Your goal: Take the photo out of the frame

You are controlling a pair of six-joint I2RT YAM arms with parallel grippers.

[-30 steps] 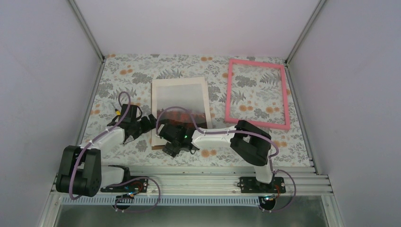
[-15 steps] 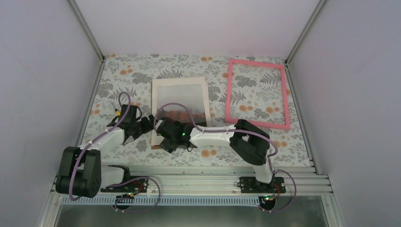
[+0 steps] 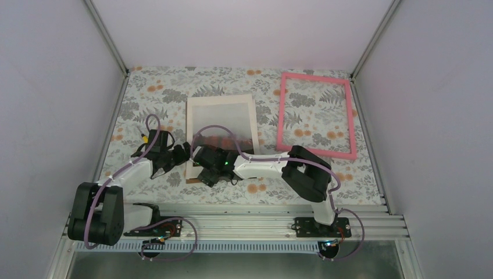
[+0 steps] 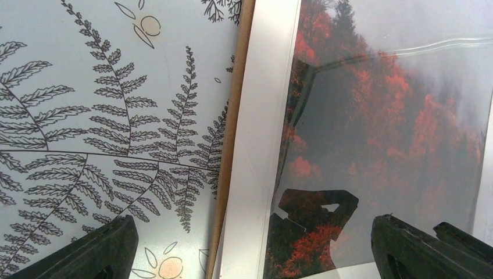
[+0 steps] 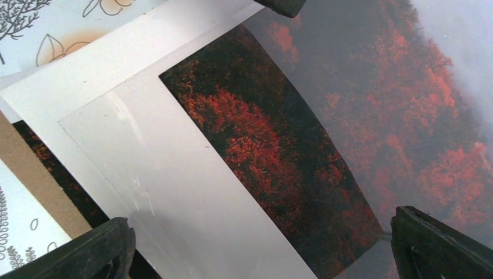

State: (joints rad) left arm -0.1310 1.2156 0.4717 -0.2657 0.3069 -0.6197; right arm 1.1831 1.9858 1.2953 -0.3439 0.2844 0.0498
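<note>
- The frame (image 3: pixel 317 77) lies on the surface (image 3: pixel 151 99), well right of the mat (image 3: pixel 221 99).
- The photo (image 3: pixel 224 122) lies under the mat, red trees at its near end.
- My left hand (image 4: pixel 256 239) and right hand (image 5: pixel 264 238) hover over the mat's near-left corner, fingers apart, holding nothing.
- Step in hand, I judge: separating the layers. Next I need to pinch the mat's edge only.

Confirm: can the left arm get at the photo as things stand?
Probably not directly. The left gripper hangs open above the cream mat, but that mat overlaps the photo and a clear sheet seems to lie over both. Those likely need shifting first.
</note>
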